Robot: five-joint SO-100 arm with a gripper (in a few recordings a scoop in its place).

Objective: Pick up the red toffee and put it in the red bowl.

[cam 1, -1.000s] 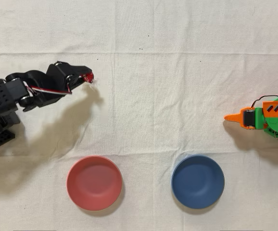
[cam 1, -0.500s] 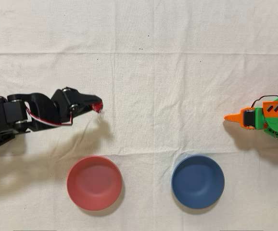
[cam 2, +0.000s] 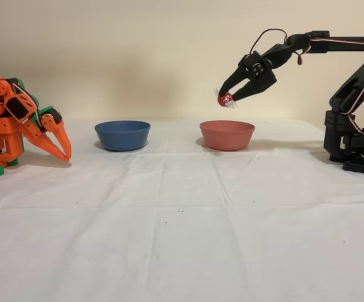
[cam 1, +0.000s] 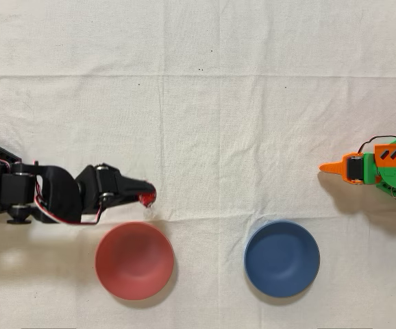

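Two bowls sit on a white cloth [cam 1: 205, 137], the red bowl [cam 1: 134, 260] left of a blue bowl [cam 1: 281, 258] from overhead, while the black arm's gripper [cam 2: 227, 99], clenched on the red toffee [cam 2: 223, 100], hangs above the red bowl's rim, seemingly carrying it over for the drop.

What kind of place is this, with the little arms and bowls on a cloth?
Probably a small robotics test bench or hobby lab, not a kitchen. Two desktop arms stand on a white tablecloth against a bare wall, and the gripper holds a red toffee above a red bowl, a staged exercise.
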